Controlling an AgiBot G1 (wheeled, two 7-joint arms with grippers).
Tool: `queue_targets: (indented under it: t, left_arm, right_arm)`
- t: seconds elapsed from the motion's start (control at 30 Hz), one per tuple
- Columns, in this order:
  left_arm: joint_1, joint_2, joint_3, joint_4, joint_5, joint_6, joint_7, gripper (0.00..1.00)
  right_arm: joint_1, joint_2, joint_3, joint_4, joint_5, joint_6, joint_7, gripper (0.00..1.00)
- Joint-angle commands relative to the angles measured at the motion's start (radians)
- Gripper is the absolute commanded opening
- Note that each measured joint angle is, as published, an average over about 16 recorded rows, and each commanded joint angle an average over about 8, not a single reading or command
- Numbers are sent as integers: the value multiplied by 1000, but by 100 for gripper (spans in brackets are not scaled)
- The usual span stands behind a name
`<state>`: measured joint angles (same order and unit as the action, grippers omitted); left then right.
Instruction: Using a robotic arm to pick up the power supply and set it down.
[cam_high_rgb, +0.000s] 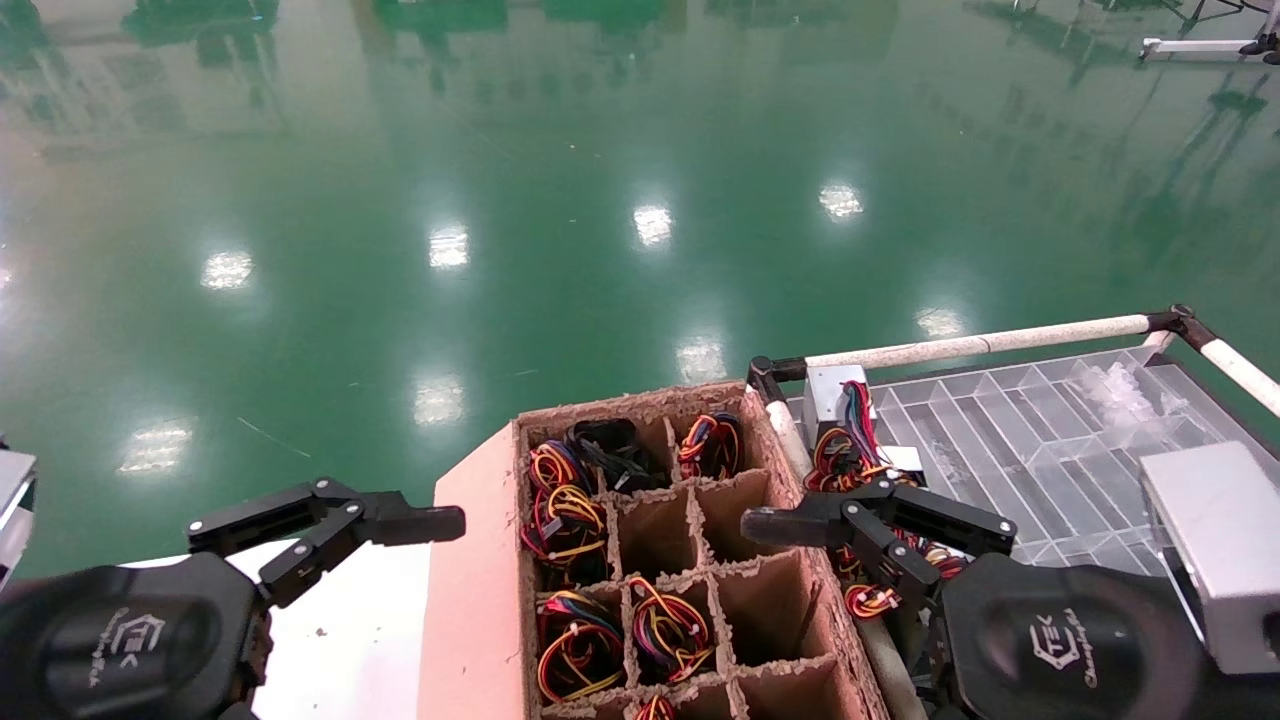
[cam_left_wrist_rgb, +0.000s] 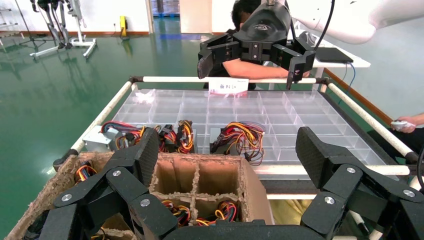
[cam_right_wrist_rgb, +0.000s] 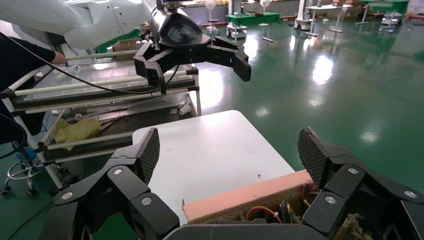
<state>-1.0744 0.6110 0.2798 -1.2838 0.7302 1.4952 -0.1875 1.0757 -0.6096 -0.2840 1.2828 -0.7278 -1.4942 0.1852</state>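
My right fingers hang spread and empty just short of the power supply on the tray.

My right gripper (cam_high_rgb: 800, 520) is the nearer one: its fingers (cam_right_wrist_rgb: 145, 152) stand wide apart with nothing between them, above the seam between the cardboard divider box (cam_high_rgb: 790, 640) and the clear compartment tray (cam_high_rgb: 1010, 420), and the power supply (cam_high_rgb: 835, 395) lies just ahead of them on the tray's far left corner, its red, yellow and black wires (cam_high_rgb: 845, 455) trailing back under my fingertips. My left gripper (cam_high_rgb: 400, 520) is spread too and empty, over the white worktop (cam_high_rgb: 350, 620) on the box's other side. Most box cells hold wire bundles (cam_high_rgb: 570, 645); several are empty. A second wired unit (cam_left_wrist_rgb: 240, 140) sits on the tray.
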Motion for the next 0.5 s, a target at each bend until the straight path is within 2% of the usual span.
queue_targets:
  t: [0.03,0.5]
  left_arm:
    - [0,0,0,0,0,0,0,100]
    - [0,0,0,0,0,0,0,100]
  right_arm:
    - [0,0,0,0,0,0,0,100]
    - [0,0,0,0,0,0,0,100]
